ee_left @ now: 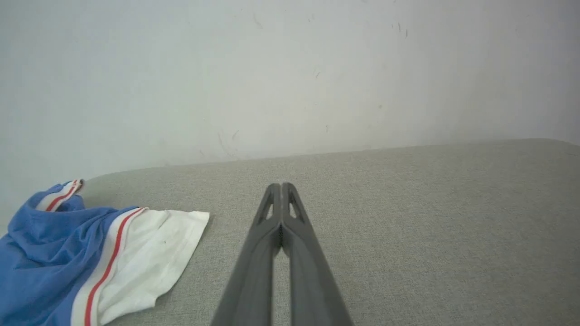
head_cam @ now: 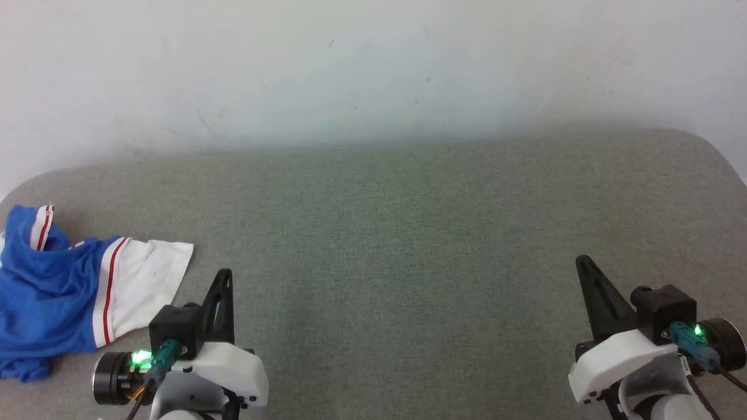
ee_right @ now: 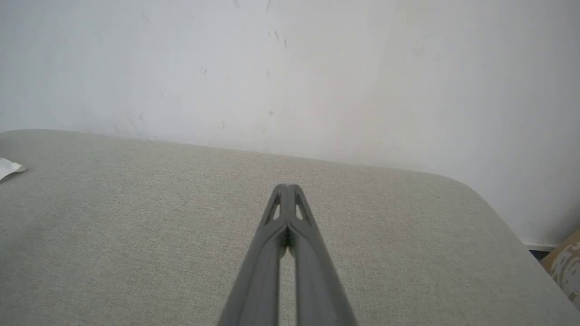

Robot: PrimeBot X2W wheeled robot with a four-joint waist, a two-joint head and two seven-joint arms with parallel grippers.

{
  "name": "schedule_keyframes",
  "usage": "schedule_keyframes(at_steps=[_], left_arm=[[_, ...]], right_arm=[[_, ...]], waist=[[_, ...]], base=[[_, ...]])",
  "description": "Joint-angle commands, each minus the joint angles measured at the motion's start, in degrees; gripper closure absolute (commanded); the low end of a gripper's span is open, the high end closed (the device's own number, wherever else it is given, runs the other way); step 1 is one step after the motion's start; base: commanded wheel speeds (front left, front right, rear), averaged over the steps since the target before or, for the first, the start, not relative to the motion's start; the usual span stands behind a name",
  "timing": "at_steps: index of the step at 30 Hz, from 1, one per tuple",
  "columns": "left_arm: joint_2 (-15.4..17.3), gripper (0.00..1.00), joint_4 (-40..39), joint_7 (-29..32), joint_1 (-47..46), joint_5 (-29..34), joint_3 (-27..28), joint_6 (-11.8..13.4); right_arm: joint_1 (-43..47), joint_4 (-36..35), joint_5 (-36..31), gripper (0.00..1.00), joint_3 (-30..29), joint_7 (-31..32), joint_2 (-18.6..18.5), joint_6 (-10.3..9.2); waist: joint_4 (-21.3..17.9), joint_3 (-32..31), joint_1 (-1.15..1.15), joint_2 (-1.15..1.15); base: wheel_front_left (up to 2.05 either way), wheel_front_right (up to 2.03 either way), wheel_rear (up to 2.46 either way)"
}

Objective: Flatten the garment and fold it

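left gripper (ee_left: 281, 186): the two dark fingers meet at their tips, fully closed, with nothing between them; they point toward the far wall over bare fabric.
right gripper (ee_right: 287, 188): likewise pressed tip to tip and empty, over bare fabric toward the right end of the surface.
left gripper's place: near left in the head view, just to the right of the white sleeve and apart from it.
right gripper's place: near right, well apart from the left gripper and the shirt.
wrist lights: a green light glows on each wrist unit.
jersey T-shirt (head_cam: 46, 291): crumpled in a heap at the near left of the surface and cut off by the left edge of the head view; its royal-blue body is bunched in folds.
white sleeve (head_cam: 146, 280): lies flat, reaching right out of the heap, with red-and-white trim where it joins the blue.
striped band (head_cam: 41, 224): more red-and-white trim stands up at the heap's far end.
padded surface (head_cam: 379, 233): grey-green woven fabric with rounded far corners.
wall (head_cam: 350, 70): pale and scuffed, directly behind the far edge.
tan object (ee_right: 566, 267): beyond the surface's right edge; what it is cannot be told.
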Motion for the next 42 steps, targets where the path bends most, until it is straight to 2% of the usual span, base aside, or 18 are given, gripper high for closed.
schedule_keyframes(at_steps=[1, 29, 30, 42], left_arm=[[-0.24, 1.0, 0.16, 0.02, -0.67, 0.35, 0.26, -0.47], [-0.24, 1.0, 0.16, 0.02, -0.67, 0.35, 0.26, -0.47], [0.02, 0.0, -0.01, -0.02, 0.02, -0.01, -0.03, 0.02], [0.06, 0.0, -0.62, -0.82, 0.75, -0.15, 0.01, -0.16]], right_arm=[[-0.82, 0.09, -0.43, 1.0, 0.02, 0.03, 0.15, -0.05], [-0.82, 0.09, -0.43, 1.0, 0.02, 0.03, 0.15, -0.05], [0.06, -0.01, 0.04, 0.0, -0.02, -0.01, -0.02, 0.0], [0.52, 0.23, 0.68, 0.0, -1.0, -0.82, -0.02, 0.0]], waist=[[0.0, 0.0, 0.0, 0.0], [0.0, 0.0, 0.0, 0.0], [0.0, 0.0, 0.0, 0.0], [0.09, 0.0, 0.0, 0.0]], base=[[0.0, 0.0, 0.0], [0.0, 0.0, 0.0], [0.0, 0.0, 0.0], [0.0, 0.0, 0.0]])
